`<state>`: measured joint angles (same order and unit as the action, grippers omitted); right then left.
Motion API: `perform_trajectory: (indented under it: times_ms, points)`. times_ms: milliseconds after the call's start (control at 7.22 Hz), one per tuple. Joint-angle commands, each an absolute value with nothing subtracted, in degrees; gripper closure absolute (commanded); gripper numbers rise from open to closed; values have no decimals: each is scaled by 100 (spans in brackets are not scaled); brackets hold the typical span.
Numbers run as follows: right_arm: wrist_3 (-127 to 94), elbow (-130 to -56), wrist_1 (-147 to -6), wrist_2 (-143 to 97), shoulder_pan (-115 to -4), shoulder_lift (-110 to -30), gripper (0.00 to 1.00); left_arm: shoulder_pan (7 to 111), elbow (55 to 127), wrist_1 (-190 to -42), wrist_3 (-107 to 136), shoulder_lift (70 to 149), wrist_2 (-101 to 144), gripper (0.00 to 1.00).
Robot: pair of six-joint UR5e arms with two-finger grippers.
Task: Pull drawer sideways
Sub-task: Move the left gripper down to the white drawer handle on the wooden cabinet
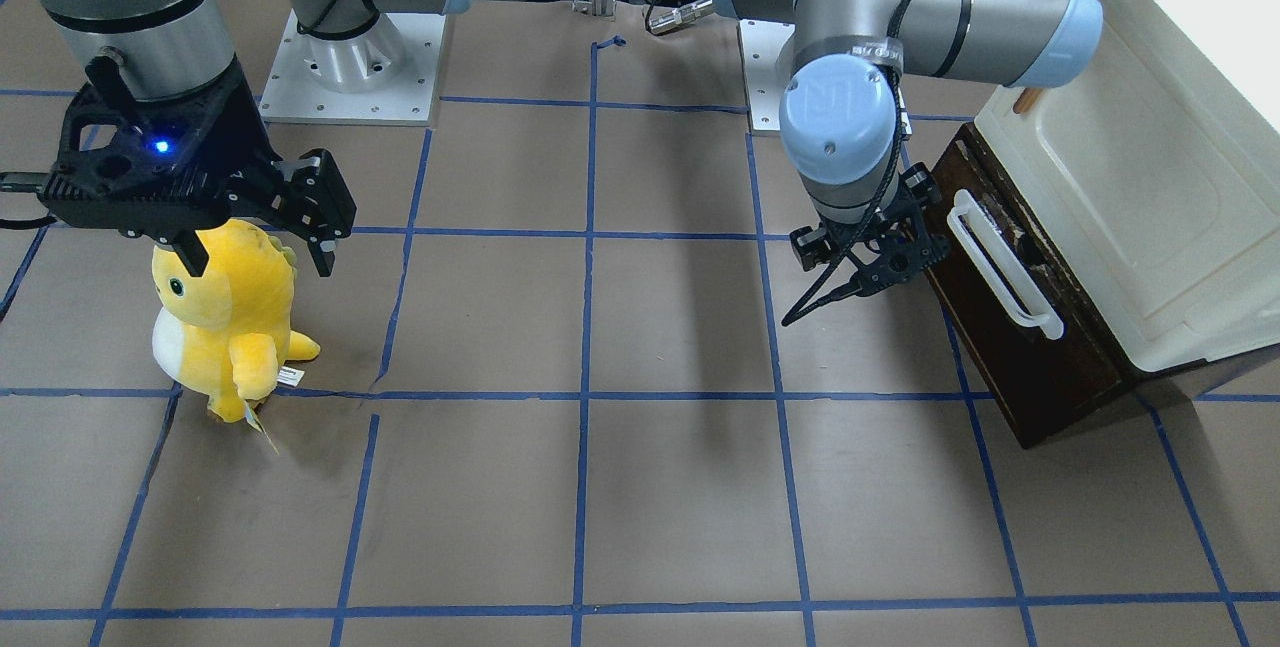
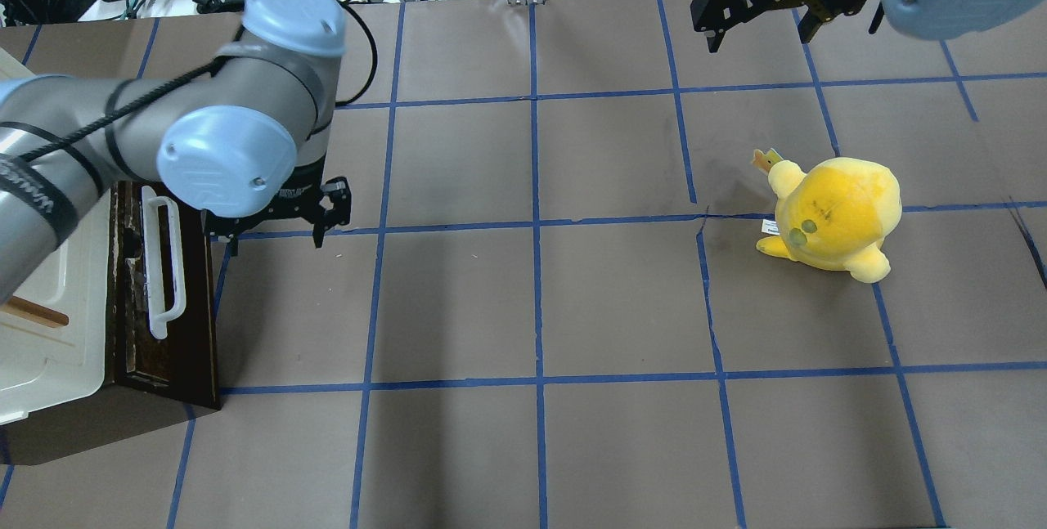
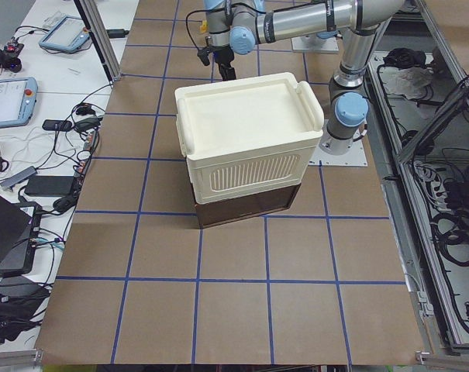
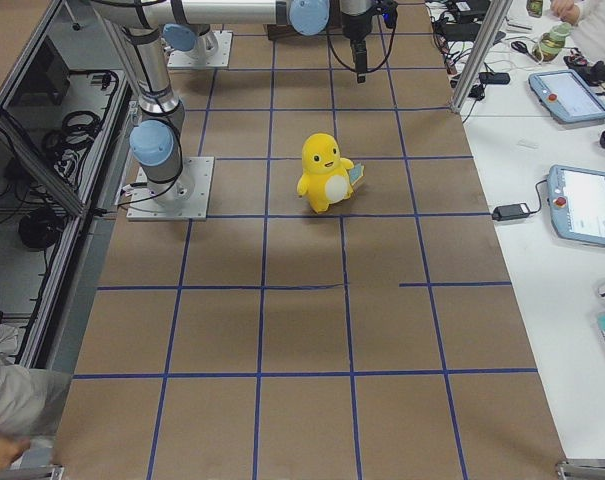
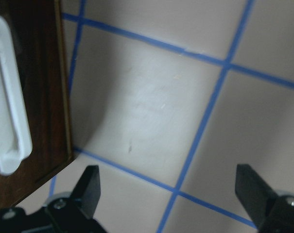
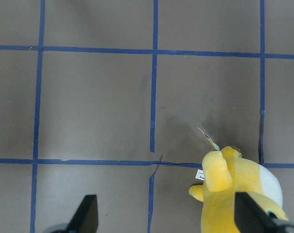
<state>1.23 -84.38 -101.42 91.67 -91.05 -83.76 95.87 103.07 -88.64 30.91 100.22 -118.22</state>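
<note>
The drawer [image 2: 196,333] sits at 9 o'clock on the table [image 2: 622,300] in the overhead view, at the bottom of a cream cabinet [image 2: 49,349]. Its dark brown front faces 3 o'clock. Its white bar handle [image 2: 160,263] runs along the front from 12 towards 6 o'clock.

We see the left arm reach in from 9 o'clock over the cabinet top, with the wrist bent so that the left hand [image 5: 171,191] points down at the table. This hand hangs just beside the drawer front, near the 12 o'clock end of the handle, and touches neither of them. In its wrist view the two fingers [image 5: 91,187] are spread wide with only bare table and blue tape lines [image 5: 210,107] between them, so it is released and holds nothing. The end of the handle lies at 9 o'clock in that view.

The right hand [image 6: 167,216] is well apart from the drawer, raised over the table at about 1 o'clock in the overhead view. Its fingers point down. They too are spread, with nothing between them. A yellow plush toy [image 2: 834,214] stands upright on the table below it, at 5 o'clock in the right wrist view.
</note>
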Motion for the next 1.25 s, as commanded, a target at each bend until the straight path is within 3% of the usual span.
perform_trajectory:
  times_ms: [0,415,969,1108]
  points:
    - [123,-8437,-10143,9167,-9105,-8376,0,9589,10695,-9140,3217,10501,-13362,0]
    - [123,-8437,-10143,9158,-9105,-8376,0,9580,10740,-9482,3295,10959,-15357,0]
    - [123,-8437,-10143,9167,-9105,-8376,0,9360,10740,-9492,3911,11434,-15460,0]
    - [123,-8437,-10143,9167,-9105,-8376,0,9369,10740,-9492,3911,11443,-15460,17]
